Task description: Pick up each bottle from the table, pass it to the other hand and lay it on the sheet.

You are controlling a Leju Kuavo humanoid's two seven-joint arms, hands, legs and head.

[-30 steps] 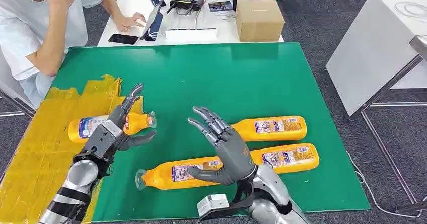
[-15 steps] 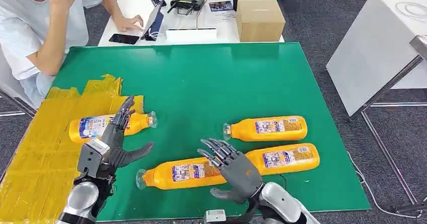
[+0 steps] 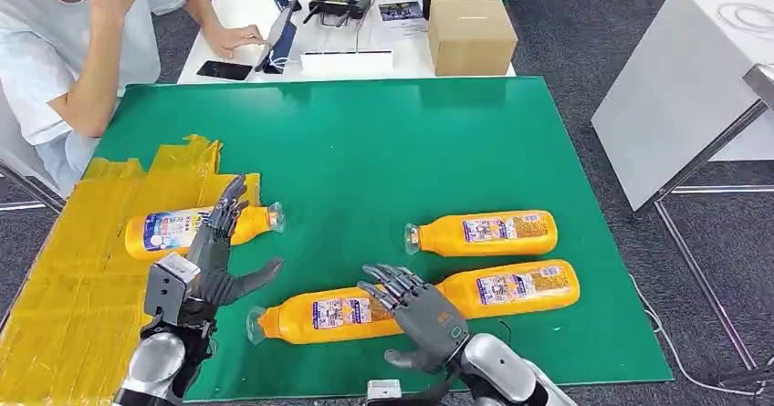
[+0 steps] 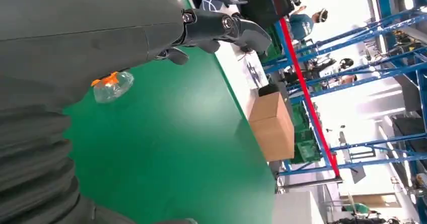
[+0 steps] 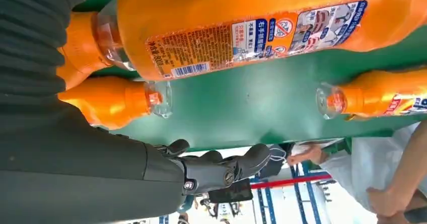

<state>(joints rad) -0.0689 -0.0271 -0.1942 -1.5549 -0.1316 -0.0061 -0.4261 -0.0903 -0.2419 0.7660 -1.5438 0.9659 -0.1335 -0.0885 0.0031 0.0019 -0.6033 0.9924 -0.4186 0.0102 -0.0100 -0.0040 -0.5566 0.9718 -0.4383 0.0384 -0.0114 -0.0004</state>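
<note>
Head view: I count one bottle (image 3: 196, 228) already on the yellow sheet (image 3: 73, 287) at the table's left edge; three (image 3: 329, 314) remain on green near the front edge. My right hand (image 3: 415, 310), fingers spread and empty, has dropped low over the nearest; left hand (image 3: 210, 255), also spread, has stayed about where it was.

Right hand (image 3: 425, 317) lower, now fingers-spread just over the nearest bottle (image 3: 319, 315).
</note>
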